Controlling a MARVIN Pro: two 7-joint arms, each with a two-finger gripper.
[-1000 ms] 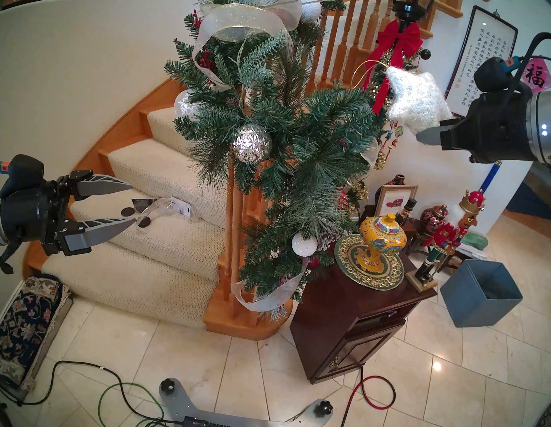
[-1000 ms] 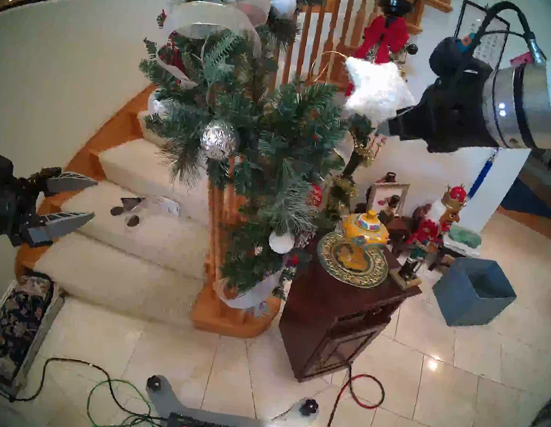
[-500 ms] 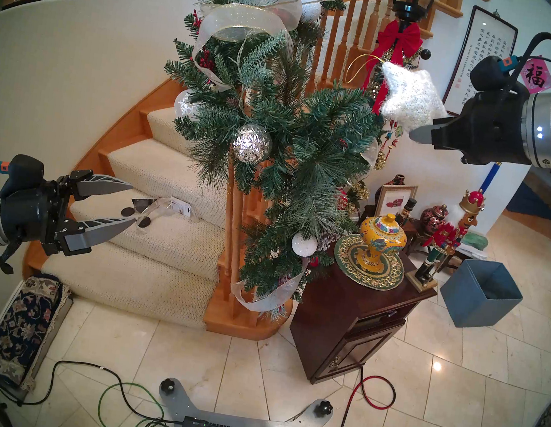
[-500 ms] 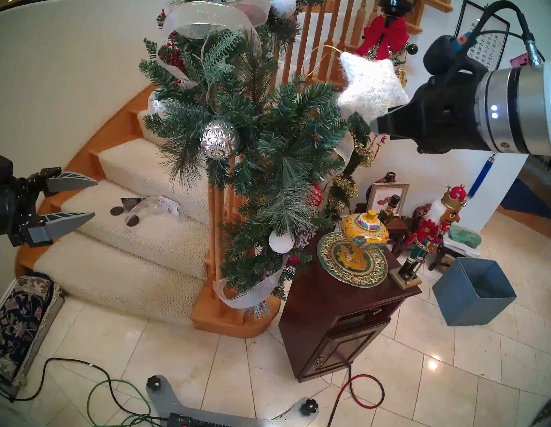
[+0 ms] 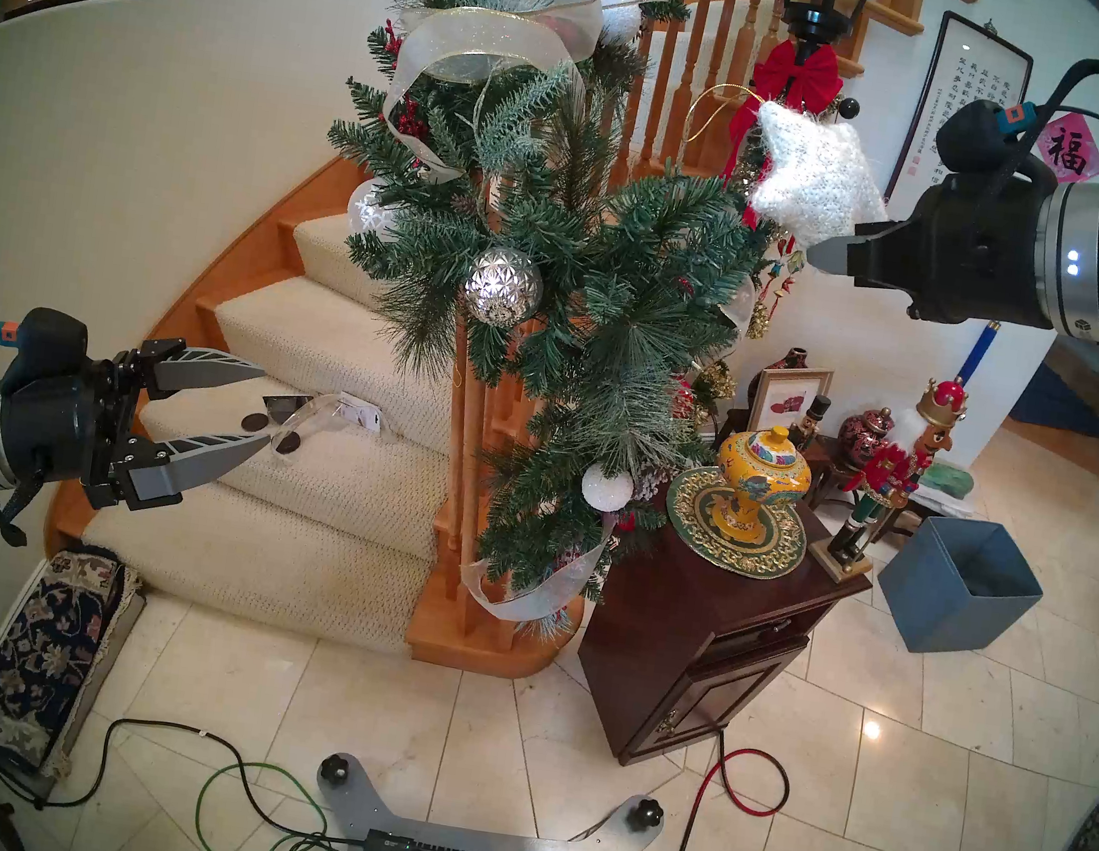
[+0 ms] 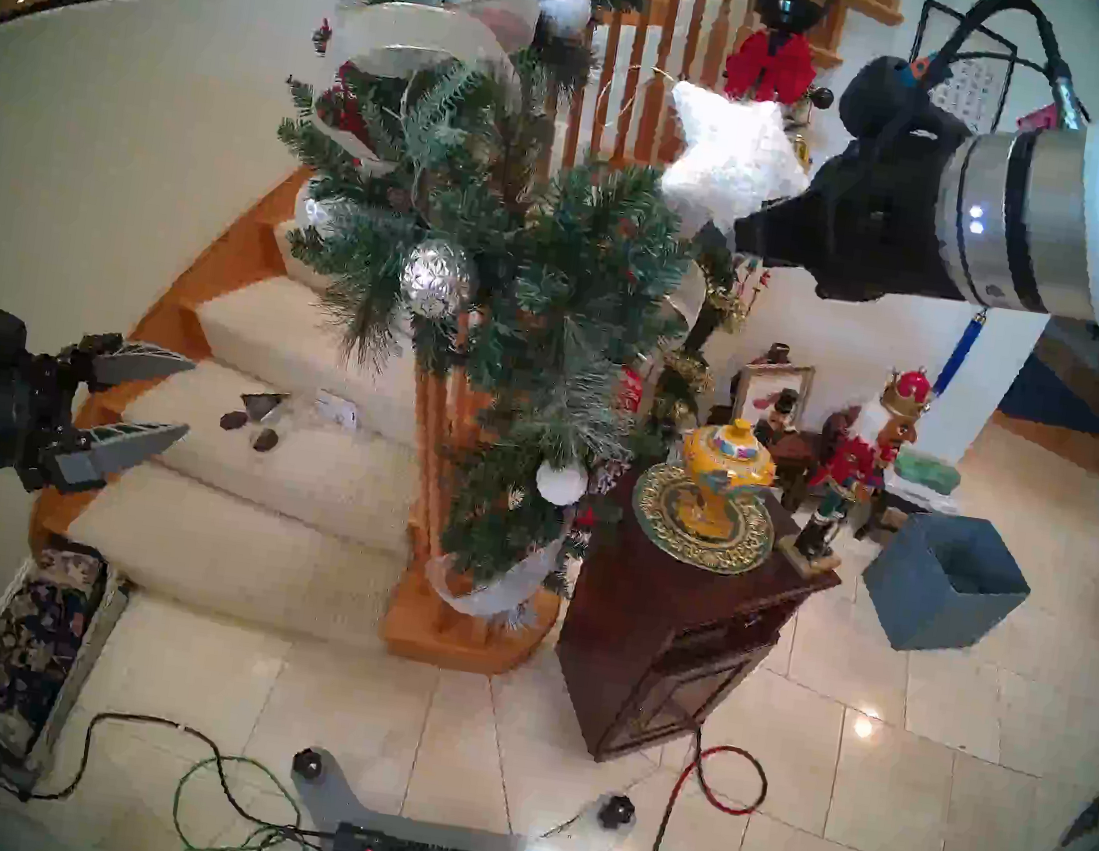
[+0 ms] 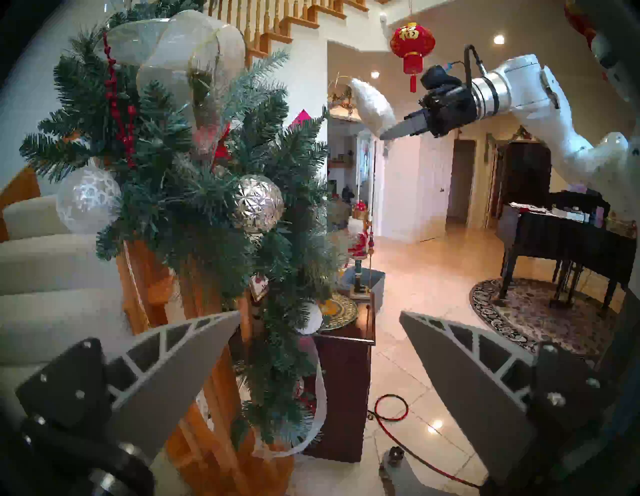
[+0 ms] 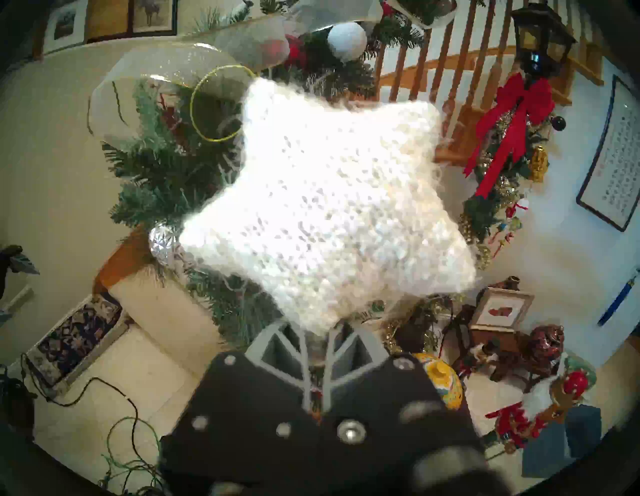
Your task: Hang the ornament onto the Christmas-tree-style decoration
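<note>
Right tool (image 5: 826, 259) clamped on star ornament (image 5: 817, 179), nearing garland (image 5: 623, 271); next hook gold loop (image 5: 703, 111) over branch.

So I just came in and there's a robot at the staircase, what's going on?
It is decorating. The right gripper is shut on one point of a fuzzy white star ornament, holding it in the air just above and right of the green garland on the banister. The star's gold string loop hangs free, not yet on a branch. The left gripper waits open and empty over the stairs.
</note>
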